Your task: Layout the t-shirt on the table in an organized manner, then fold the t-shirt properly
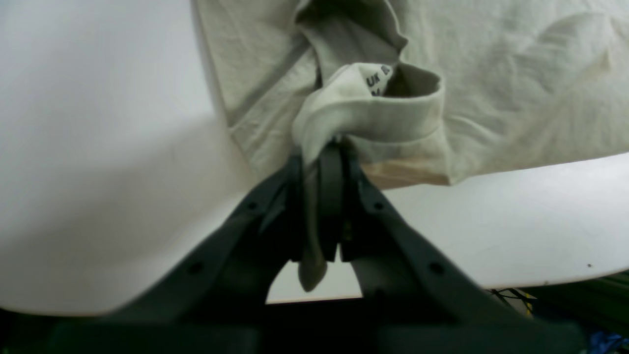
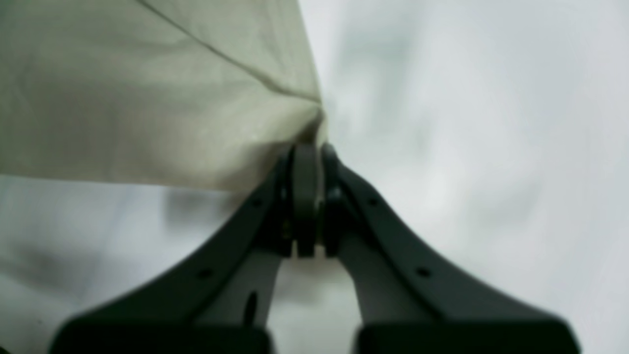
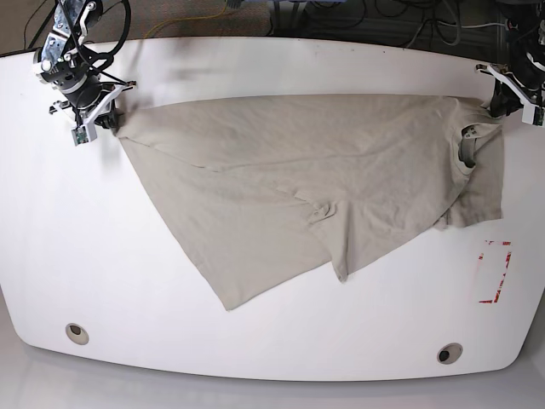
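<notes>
The beige t-shirt (image 3: 324,170) lies stretched across the far half of the white table (image 3: 255,341), its lower part hanging toward me in wrinkled flaps. At the base view's right end, my left gripper (image 3: 498,102) is shut on the neck area. In the left wrist view the collar with its label (image 1: 378,78) bunches just above that gripper (image 1: 327,147), and cloth (image 1: 491,88) runs down between its fingers. My right gripper (image 3: 106,119) holds the opposite corner at the far left. In the right wrist view, that gripper (image 2: 314,147) is shut on a pointed corner of the t-shirt (image 2: 147,88).
A red dashed rectangle (image 3: 494,271) is marked at the right of the table. Two small round grey holes (image 3: 77,332) (image 3: 449,353) sit near the front edge. Cables (image 3: 341,21) run behind the far edge. The left gripper is close to the table's edge (image 1: 540,280).
</notes>
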